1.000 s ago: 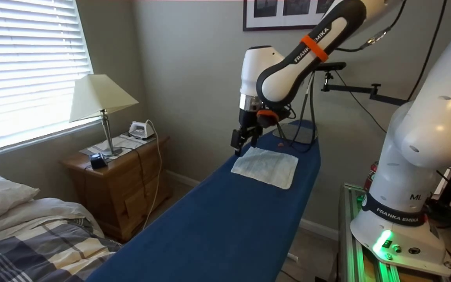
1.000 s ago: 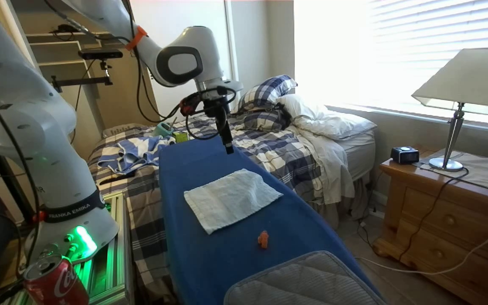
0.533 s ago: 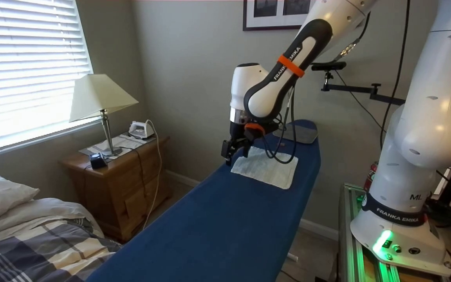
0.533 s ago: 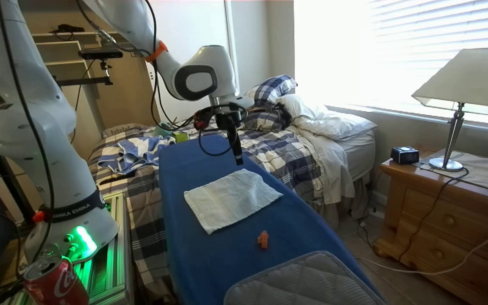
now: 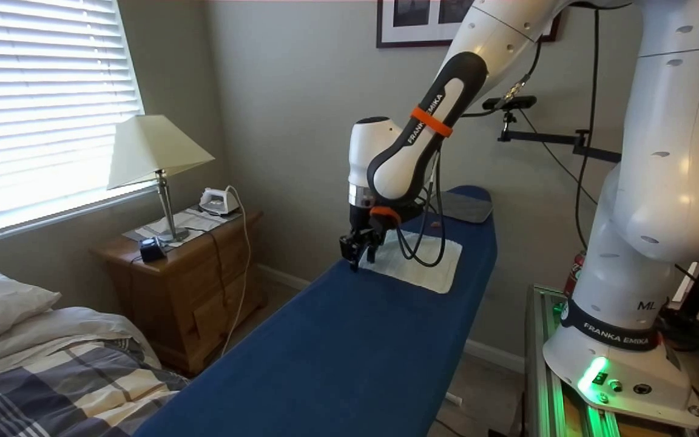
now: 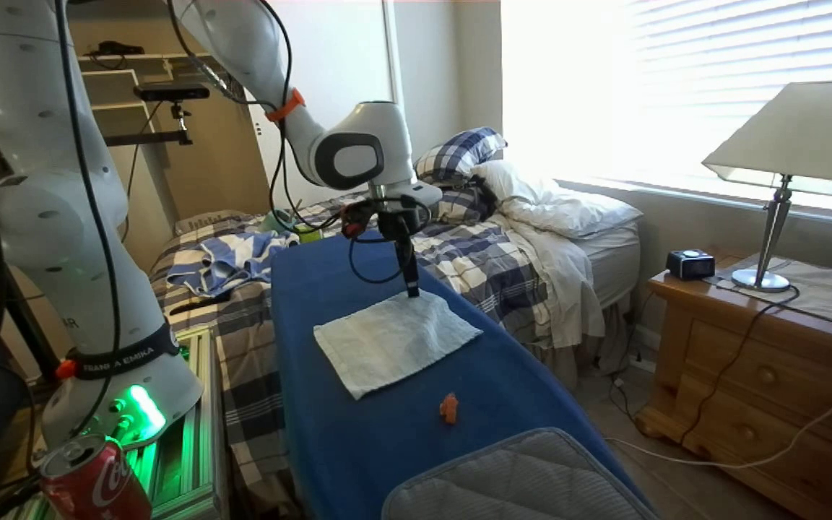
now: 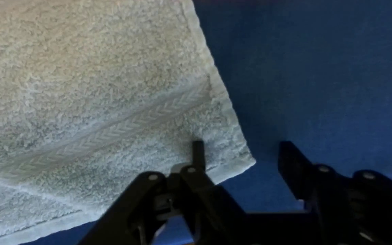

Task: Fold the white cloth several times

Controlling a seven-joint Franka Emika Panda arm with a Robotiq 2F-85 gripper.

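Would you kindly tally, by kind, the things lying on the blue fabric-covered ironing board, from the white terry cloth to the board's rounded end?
White terry cloth: 1
Small orange object, identity unclear: 1
Grey quilted pad: 1
Total: 3

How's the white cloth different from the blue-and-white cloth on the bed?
The white cloth lies nearly flat on the ironing board; the blue-and-white cloth lies rumpled on the bed. The white cloth is all pale; the blue-and-white cloth mixes two colours. Both are fabric.
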